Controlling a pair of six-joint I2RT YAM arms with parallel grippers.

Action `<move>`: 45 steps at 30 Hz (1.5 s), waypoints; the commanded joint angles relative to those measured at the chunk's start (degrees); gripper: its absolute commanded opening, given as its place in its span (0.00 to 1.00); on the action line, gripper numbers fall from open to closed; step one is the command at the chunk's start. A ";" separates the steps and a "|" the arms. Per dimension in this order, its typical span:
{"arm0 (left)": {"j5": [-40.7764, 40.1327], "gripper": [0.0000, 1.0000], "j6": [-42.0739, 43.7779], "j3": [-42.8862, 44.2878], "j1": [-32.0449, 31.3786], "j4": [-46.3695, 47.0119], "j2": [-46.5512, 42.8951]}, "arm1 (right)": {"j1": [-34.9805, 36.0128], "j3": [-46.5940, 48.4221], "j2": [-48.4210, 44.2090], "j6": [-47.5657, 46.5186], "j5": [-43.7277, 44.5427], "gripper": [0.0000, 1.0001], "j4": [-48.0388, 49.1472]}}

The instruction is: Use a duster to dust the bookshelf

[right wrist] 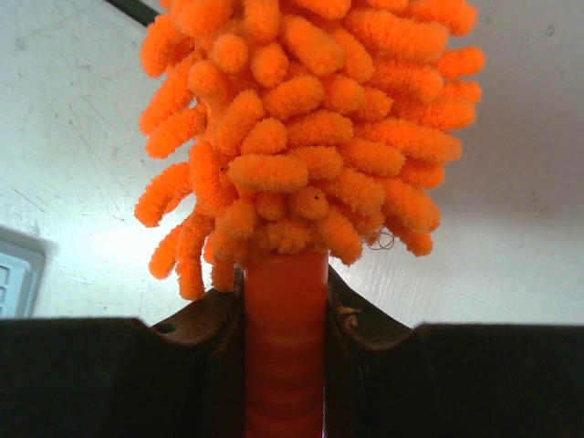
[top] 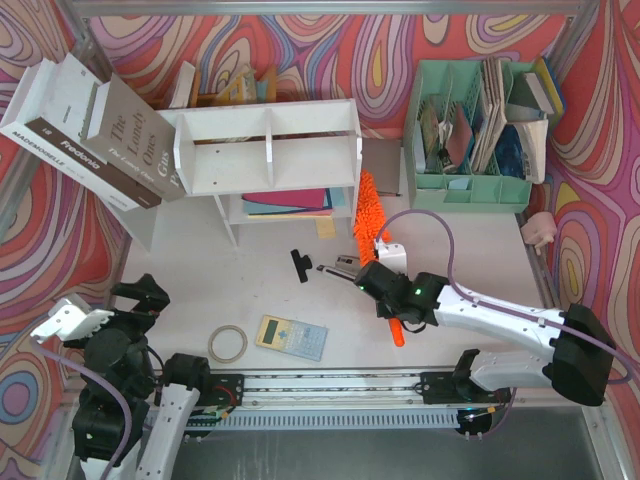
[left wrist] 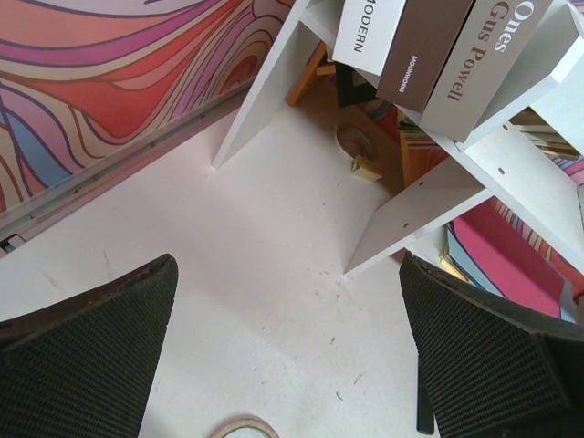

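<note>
The right gripper [right wrist: 285,315] has its two dark fingers [right wrist: 212,333] pinched on the duster [right wrist: 306,137], clamping the smooth, ribbed orange handle just below the fluffy head. The head is a thick cluster of bright-orange chenille nubs fanning out above the jaws, over the white table [top: 180,250]. From above, the duster runs from the gripper toward the bookshelf [top: 270,150]. Its fluffy end lies right beside the shelf's right side panel, near the lower tier, and the stub of the handle pokes out behind the gripper toward the near edge. Whether the nubs touch the panel cannot be told.

The bookshelf is white, two tiers with upright dividers. The upper compartments show bare board and the lower tier holds flat colored paper sheets [top: 285,200]. Large books [top: 95,135] stand on its left end.

A black-and-silver stapler [top: 338,268] and a small black tool [top: 300,265] lie on the table just left of the right gripper, between it and the shelf front. A calculator [top: 291,337] and a tape roll [top: 227,343] lie nearer the arm bases. A mint-green file organizer [top: 470,135] stuffed with papers stands to the right of the shelf.

The left gripper [left wrist: 287,365] hangs well apart at the near left, fingers spread wide and holding nothing.
</note>
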 commanded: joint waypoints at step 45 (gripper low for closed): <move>30.42 0.98 -11.06 8.44 0.25 10.42 29.77 | -0.35 -4.54 -27.89 -41.45 -9.73 0.00 42.18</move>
